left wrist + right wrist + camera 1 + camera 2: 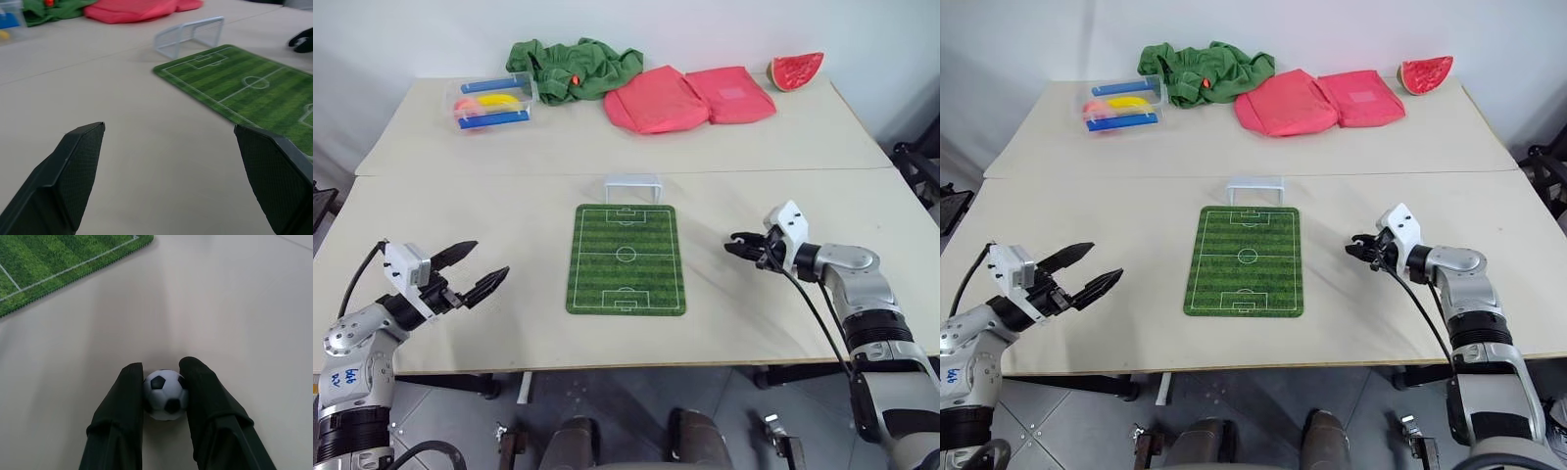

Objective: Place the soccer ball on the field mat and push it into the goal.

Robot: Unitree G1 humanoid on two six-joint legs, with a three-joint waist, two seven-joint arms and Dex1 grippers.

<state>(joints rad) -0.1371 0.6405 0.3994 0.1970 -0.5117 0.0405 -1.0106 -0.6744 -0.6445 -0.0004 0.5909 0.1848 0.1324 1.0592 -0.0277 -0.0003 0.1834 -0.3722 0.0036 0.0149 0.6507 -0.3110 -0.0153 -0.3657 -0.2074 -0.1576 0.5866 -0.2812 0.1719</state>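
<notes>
Your right end effector has its two fingers clamped on the soccer ball, low over the bare surface to the right of the field mat. Lift just enough to clear the mat's edge, carry the ball leftward and set it down near the centre circle (a light grip is plenty). The goal stands at the far end. Your left end effector waits spread apart.

- One soccer ball
- One field mat
- One goal
- Two tables, pushed together
- Two pink cloths
- One green cloth
- One watermelon slice
- One clear box
</notes>
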